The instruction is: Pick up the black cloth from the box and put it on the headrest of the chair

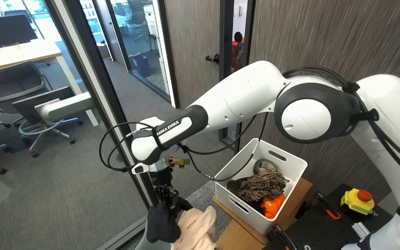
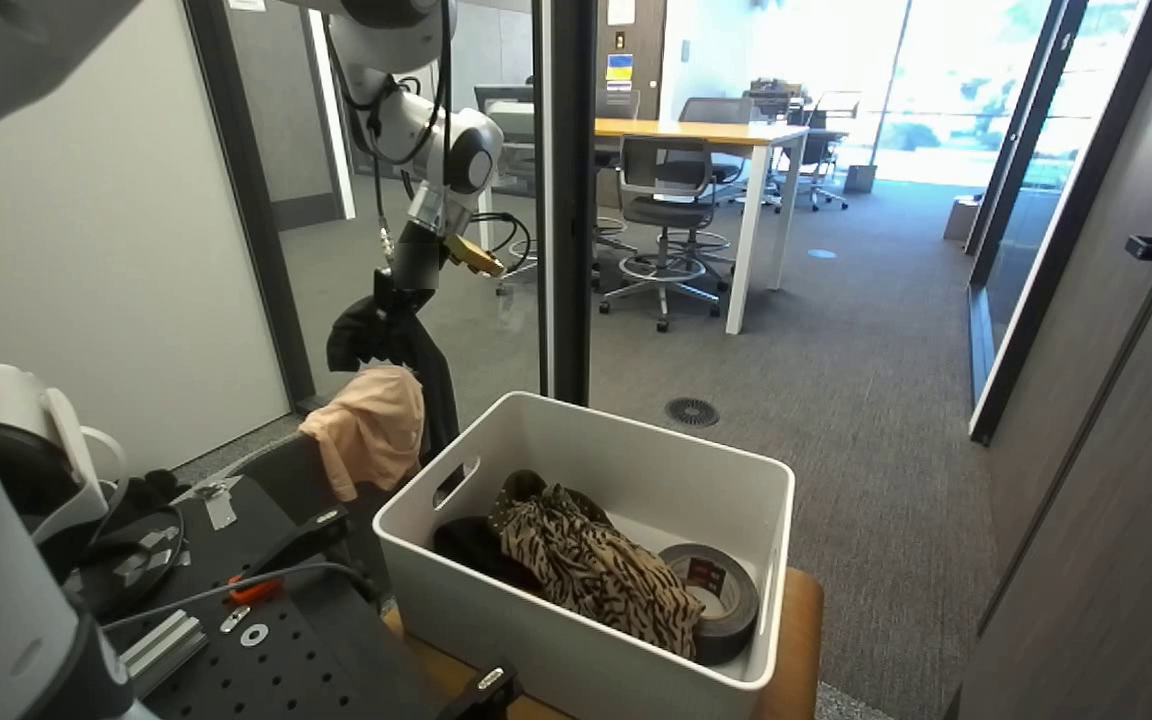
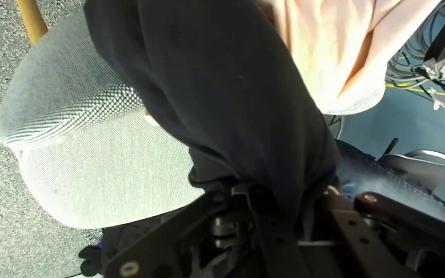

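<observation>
The gripper [image 3: 286, 195] pinches a black cloth [image 3: 226, 81] at the chair [image 3: 106, 162], beside a peach cloth [image 3: 330, 50]. Whether it rests there is hard to tell; best drape it both sides before releasing.

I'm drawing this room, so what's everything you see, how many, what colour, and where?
Box: 1, white, on a wooden stand
Patterned cloth: 1, brown and black, in the box
Tape roll: 1, grey, in the box
Orange item: 1, orange, in the box
Chair: 1, grey, near the box
Peach cloth: 1, peach, draped on the chair
Black cloth: 1, black, beside the peach cloth
Stop button: 1, red and yellow, on a black table
Desk: 1, wood and white, in the background
Office chairs: several, grey, around the desk
Robot arm: 1, white and black, reaching toward the chair
Gripper: 1, black, holding the black cloth
</observation>
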Motion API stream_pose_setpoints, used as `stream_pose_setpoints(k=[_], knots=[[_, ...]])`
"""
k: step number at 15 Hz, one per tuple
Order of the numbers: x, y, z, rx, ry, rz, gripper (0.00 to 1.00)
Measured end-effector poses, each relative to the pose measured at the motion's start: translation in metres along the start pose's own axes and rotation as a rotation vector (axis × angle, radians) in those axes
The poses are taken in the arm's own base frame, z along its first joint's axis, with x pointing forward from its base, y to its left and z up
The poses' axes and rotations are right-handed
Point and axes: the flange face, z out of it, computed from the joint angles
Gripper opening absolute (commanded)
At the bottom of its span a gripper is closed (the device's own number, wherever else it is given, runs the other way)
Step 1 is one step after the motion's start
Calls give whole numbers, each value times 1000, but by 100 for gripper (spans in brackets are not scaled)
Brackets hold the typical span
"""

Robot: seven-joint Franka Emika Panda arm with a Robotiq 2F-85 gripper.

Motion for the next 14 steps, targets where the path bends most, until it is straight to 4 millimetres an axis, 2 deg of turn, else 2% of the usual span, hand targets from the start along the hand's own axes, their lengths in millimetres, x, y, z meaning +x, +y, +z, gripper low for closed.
stream_pose_setpoints(k=[7,12,14], knots=[[-2,-1,-3,34,-6,38,100],[-5,-2,-5,52,-12,67,100],[-14,-2,-6,62,-39,133,100]])
